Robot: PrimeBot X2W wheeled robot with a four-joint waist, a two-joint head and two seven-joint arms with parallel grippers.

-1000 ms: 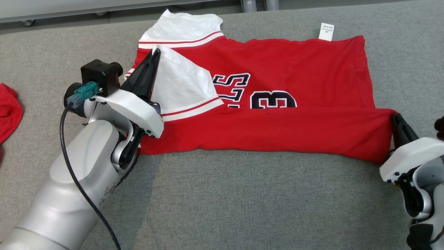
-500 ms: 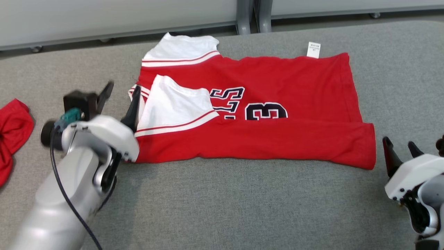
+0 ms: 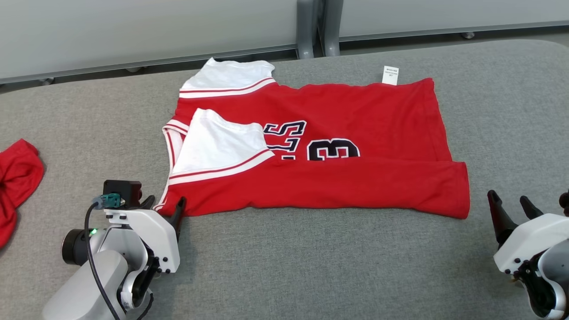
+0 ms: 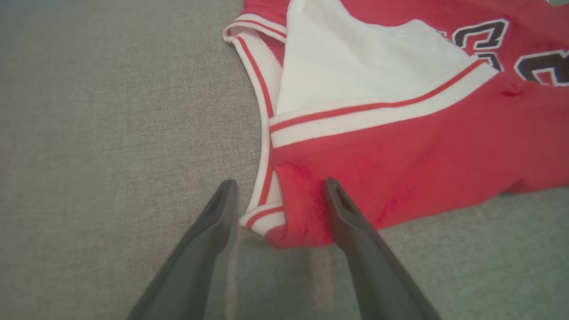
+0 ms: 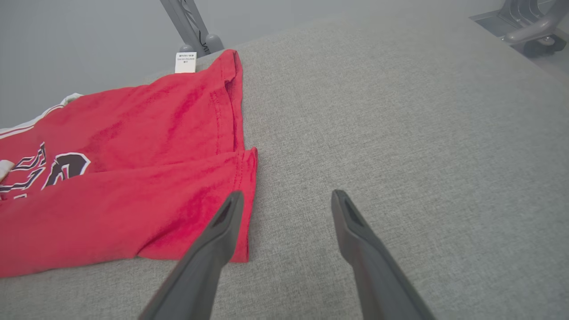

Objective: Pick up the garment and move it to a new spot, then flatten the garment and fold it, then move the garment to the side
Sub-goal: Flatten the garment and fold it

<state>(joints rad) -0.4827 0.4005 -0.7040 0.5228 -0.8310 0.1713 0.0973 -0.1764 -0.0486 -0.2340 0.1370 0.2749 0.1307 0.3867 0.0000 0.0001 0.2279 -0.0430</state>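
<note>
The jersey (image 3: pixel 320 146) lies spread on the table (image 3: pixel 311 266), its near edge folded over the front; the left gripper (image 3: pixel 165 202) stands wide and empty at the near-left corner — the right gripper (image 3: pixel 506 196), wide and empty too, just right of the near-right corner.
</note>
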